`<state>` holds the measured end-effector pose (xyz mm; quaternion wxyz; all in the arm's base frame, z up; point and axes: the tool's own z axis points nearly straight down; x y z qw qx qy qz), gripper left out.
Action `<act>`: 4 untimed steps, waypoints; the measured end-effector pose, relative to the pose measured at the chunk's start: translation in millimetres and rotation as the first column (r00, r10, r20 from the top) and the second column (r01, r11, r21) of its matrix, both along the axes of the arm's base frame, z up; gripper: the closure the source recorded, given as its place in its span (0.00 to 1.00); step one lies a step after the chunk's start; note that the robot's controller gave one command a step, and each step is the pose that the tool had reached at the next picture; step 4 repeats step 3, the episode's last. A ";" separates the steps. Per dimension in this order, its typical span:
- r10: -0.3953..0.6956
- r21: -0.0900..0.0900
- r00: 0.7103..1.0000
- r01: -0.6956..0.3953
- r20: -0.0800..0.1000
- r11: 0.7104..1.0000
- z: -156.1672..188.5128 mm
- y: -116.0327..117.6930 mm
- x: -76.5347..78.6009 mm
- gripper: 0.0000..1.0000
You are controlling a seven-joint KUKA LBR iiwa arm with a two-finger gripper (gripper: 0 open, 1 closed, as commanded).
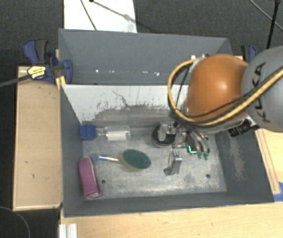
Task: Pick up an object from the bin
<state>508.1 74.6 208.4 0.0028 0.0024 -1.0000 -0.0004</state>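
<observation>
The gripper (172,165) is low in the bin (146,58), just right of the green brush (135,159) (a black round thing (159,135) sits behind it). I cannot tell if it is open.

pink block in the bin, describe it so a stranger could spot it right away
Look into the grey metal bin, at the lower left corner of its floor. A pink oblong block lies there along the left wall. It is the only pink thing; the round green pad to its right and the blue-capped clear bottle above it differ in colour and shape.
</observation>
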 end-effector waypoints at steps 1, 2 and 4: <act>-0.128 0.000 0.992 0.128 0.001 0.992 -138.9 55.1 24.1 0.00; -0.134 0.001 0.991 0.134 0.007 0.991 -134.5 53.4 25.6 1.00; -0.147 0.004 0.989 0.147 0.015 0.989 -7.8 55.4 41.2 1.00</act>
